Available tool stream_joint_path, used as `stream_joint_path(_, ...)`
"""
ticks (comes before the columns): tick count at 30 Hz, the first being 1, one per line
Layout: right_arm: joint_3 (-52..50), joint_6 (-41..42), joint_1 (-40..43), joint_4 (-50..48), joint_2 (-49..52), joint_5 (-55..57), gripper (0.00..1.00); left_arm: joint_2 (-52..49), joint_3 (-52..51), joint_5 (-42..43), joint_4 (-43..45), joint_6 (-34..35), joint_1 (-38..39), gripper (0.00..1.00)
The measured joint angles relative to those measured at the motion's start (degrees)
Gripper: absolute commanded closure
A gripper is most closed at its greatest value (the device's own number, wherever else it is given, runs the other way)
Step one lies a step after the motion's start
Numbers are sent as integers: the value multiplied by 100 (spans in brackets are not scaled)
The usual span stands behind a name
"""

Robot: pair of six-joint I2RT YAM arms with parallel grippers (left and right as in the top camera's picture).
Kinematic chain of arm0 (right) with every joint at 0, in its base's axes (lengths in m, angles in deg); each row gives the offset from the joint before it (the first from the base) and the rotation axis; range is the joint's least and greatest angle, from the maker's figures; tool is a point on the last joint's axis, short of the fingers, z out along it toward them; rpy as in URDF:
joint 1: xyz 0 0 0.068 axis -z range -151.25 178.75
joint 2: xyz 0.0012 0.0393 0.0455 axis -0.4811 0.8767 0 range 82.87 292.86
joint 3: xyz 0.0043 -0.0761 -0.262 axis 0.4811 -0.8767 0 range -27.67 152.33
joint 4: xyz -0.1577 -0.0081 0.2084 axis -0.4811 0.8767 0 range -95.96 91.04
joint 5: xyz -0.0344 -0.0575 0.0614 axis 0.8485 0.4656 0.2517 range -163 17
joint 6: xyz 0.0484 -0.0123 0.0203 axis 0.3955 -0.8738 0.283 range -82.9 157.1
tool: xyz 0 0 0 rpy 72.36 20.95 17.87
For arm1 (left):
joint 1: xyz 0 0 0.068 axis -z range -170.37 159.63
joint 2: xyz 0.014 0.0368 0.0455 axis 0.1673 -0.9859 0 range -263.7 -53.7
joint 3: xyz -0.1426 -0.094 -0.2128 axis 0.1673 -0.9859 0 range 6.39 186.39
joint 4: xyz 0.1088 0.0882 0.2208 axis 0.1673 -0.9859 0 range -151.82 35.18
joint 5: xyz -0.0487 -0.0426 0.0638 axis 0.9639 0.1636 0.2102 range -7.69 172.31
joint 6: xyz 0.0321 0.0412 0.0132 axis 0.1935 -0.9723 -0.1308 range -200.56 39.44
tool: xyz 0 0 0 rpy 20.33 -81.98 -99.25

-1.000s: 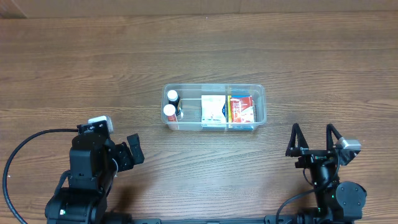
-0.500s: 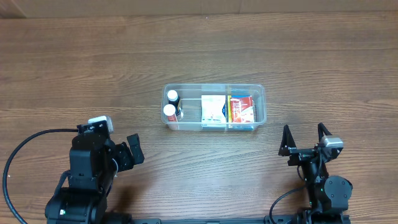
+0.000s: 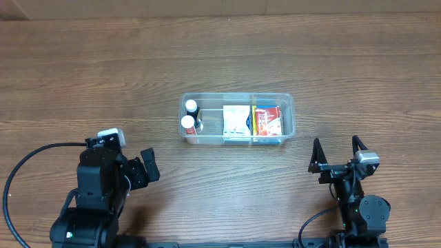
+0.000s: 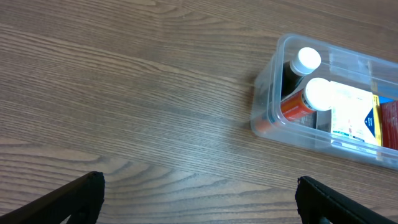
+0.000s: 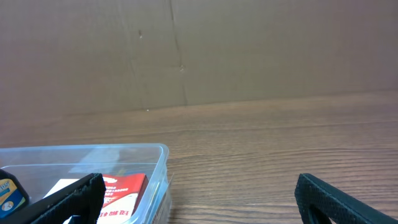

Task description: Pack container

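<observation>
The clear plastic container [image 3: 289, 103] sits mid-table. It holds two white-capped bottles [image 3: 189, 116] at its left end, a white box [image 3: 236, 120] in the middle and a red box [image 3: 269, 121] at the right. The left wrist view shows its left end [image 4: 264, 99] with the bottles [image 4: 306, 93]. The right wrist view shows its right corner [image 5: 163, 152] with the red box [image 5: 121, 186]. My left gripper [image 3: 141, 172] is open and empty, below and left of the container. My right gripper [image 3: 336, 156] is open and empty, below its right end.
The table is brown wood [image 3: 103, 69]. A brown cardboard wall [image 5: 186, 50] stands behind the table's far edge. A black cable [image 3: 27, 165] loops at the left arm's base.
The right arm has moved down and shifted a little left between one second and half a second ago. Since then nothing has moved. The left arm stays still.
</observation>
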Motion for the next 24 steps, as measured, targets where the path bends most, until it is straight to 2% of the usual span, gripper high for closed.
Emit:
stream_joint_path(20,0,0,0,2,0,0,0,15,0,-2,-103,-2,0,0)
stream_joint_path(24,0,-2,-2,0,0,0,0,326,-114,-79,-210,-4,0,0)
